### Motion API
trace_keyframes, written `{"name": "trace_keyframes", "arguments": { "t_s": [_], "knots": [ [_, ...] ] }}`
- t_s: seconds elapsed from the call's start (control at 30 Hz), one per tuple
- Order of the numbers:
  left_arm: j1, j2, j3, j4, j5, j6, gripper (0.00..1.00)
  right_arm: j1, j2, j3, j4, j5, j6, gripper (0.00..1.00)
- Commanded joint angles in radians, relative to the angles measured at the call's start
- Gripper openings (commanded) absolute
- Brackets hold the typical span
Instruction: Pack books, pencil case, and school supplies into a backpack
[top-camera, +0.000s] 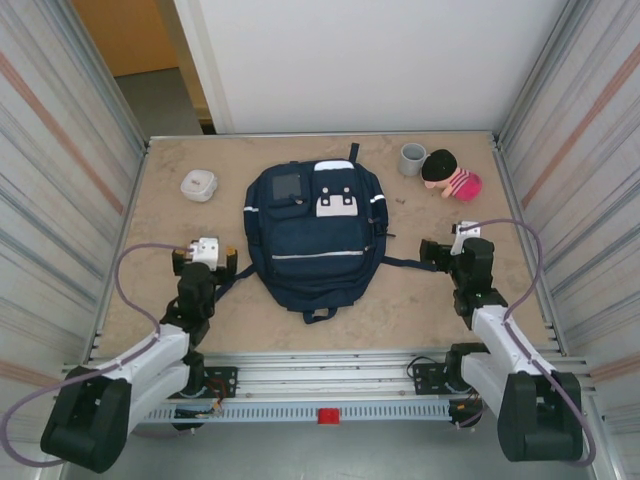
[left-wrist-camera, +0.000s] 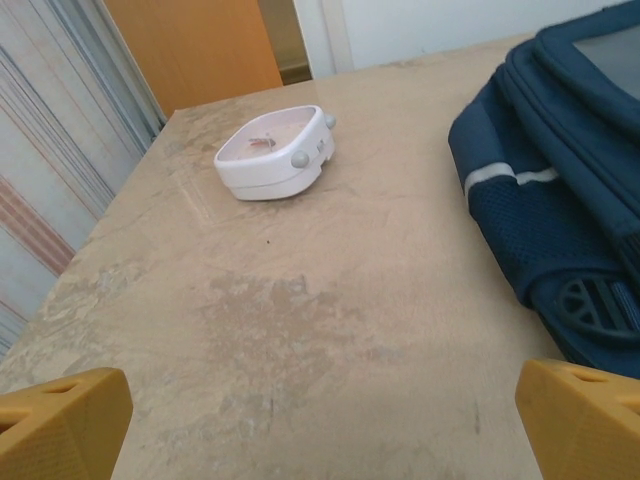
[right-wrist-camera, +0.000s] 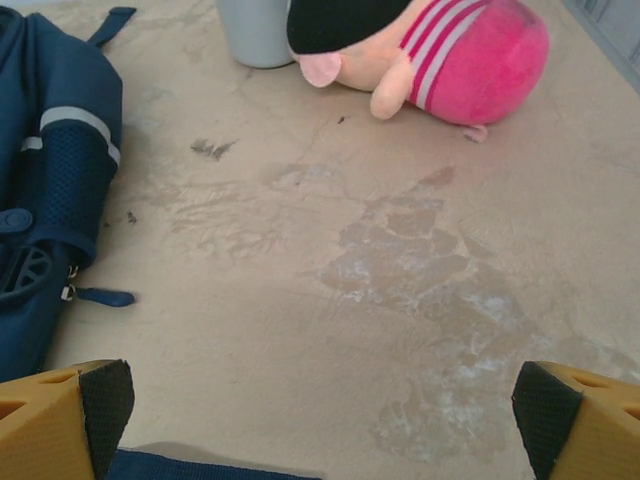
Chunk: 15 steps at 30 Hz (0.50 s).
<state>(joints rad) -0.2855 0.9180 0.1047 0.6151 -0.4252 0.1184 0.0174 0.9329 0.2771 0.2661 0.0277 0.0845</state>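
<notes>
The navy backpack (top-camera: 315, 240) lies flat in the middle of the table, white patches on its front pocket; its side also appears in the left wrist view (left-wrist-camera: 560, 180) and the right wrist view (right-wrist-camera: 50, 190). My left gripper (top-camera: 205, 262) (left-wrist-camera: 320, 430) is open over bare table just left of the backpack, nothing between its fingers. My right gripper (top-camera: 455, 248) (right-wrist-camera: 320, 420) is open just right of it, above the end of a blue strap (right-wrist-camera: 200, 470). The books, pencil case and school supplies are out of view.
A rounded white box (top-camera: 199, 185) (left-wrist-camera: 272, 152) sits at the back left. A grey cup (top-camera: 412, 158) (right-wrist-camera: 255, 35) and a pink striped plush toy (top-camera: 452, 175) (right-wrist-camera: 440, 55) lie at the back right. Corrugated walls close both sides.
</notes>
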Motion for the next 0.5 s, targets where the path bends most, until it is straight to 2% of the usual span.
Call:
{"name": "trace_keyframes", "arguments": {
  "t_s": [0.0,0.1,0.23,0.37,0.47],
  "knots": [
    [0.063,0.029,-0.017,0.162,0.107,-0.003,0.99,-0.006,0.051,-0.034,0.178,-0.043,-0.038,0.99],
    [0.13,0.069,-0.023,0.217,0.167,-0.027,0.99,-0.006,0.143,-0.026,0.251,-0.059,-0.064,0.99],
    [0.185,0.149,-0.007,0.286,0.231,-0.031,0.99,-0.005,0.27,-0.022,0.433,-0.097,-0.085,0.99],
    [0.195,0.236,0.017,0.351,0.24,-0.024,0.99,-0.007,0.418,0.013,0.577,-0.134,-0.11,0.99],
    [0.197,0.243,0.017,0.36,0.243,-0.025,0.99,-0.035,0.515,0.05,0.593,-0.14,-0.076,0.99]
  ]
}}
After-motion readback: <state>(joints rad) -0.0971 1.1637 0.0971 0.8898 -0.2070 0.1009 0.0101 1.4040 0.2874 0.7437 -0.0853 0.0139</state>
